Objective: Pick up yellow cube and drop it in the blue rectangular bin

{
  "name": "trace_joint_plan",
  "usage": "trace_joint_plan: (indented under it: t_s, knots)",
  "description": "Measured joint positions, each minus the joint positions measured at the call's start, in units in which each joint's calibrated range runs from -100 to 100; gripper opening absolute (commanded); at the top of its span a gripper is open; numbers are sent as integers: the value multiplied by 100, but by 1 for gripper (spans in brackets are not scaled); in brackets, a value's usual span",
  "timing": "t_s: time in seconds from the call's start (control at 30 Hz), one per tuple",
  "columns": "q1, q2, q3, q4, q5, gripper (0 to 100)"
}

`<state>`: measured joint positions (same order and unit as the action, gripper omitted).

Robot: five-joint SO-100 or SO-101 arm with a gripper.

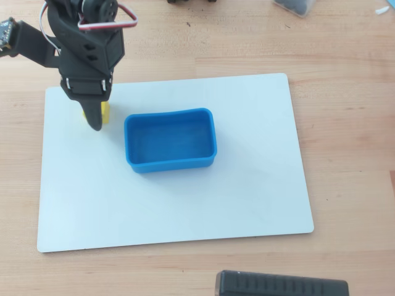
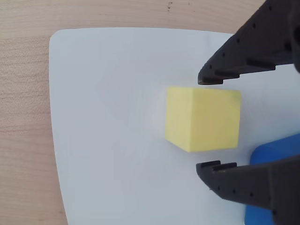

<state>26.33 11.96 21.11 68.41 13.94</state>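
My gripper (image 2: pixel 203 124) hangs part open around the yellow cube (image 2: pixel 202 119) on the white board (image 2: pixel 103 140), just beside the blue rectangular bin (image 1: pixel 170 140). Closing off-centre could nudge the cube aside.

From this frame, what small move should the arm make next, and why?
Probably close the gripper. In the wrist view the yellow cube sits on the white board between the two open fingers, with a visible gap on each side, so nothing grips it yet. The blue rectangular bin is empty, so grasping comes before any lift.
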Motion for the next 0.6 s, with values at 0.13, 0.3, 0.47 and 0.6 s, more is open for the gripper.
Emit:
trace_joint_plan:
  t_s: [0.13, 0.3, 0.47, 0.6]
  knots:
    - [0, 18, 0, -18, -5, 14]
    - [-116, 74, 0, -18, -5, 7]
    - [-108, 74, 0, -18, -5, 6]
    - [-108, 74, 0, 0, -39, 6]
